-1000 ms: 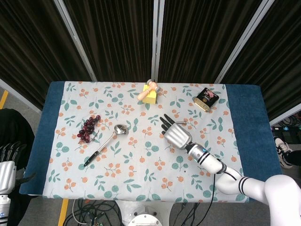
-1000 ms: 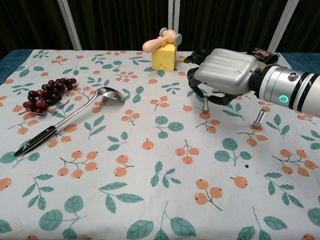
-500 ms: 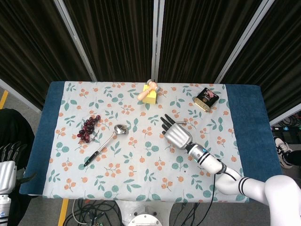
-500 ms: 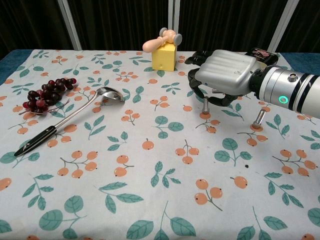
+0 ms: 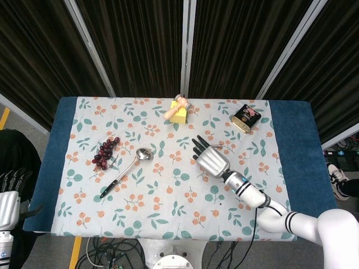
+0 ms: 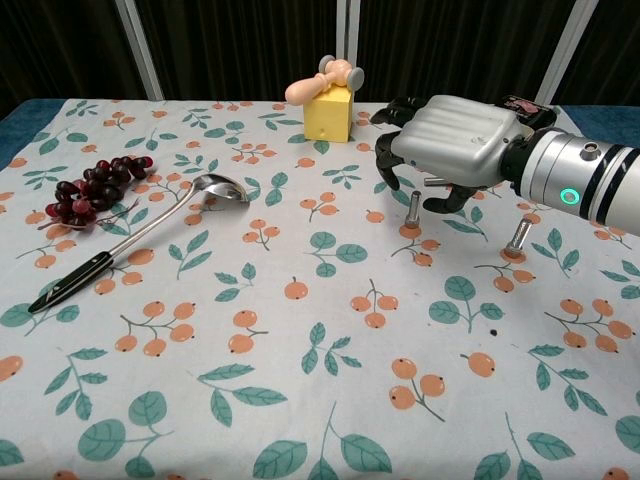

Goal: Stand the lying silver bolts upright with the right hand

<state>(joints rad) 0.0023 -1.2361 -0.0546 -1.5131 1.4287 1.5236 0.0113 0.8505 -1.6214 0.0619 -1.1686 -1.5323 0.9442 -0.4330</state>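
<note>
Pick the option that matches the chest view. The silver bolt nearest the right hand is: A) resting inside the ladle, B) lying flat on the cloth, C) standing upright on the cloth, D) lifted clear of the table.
C: the silver bolt stands upright on the tablecloth, just below the right hand.

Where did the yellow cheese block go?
In the chest view the yellow cheese block sits at the table's far edge, near the middle, with a pink toy on top, left of the right hand.

No legible text anywhere; printing on the small black-and-gold packet (image 5: 246, 117) is too small to read.
</note>
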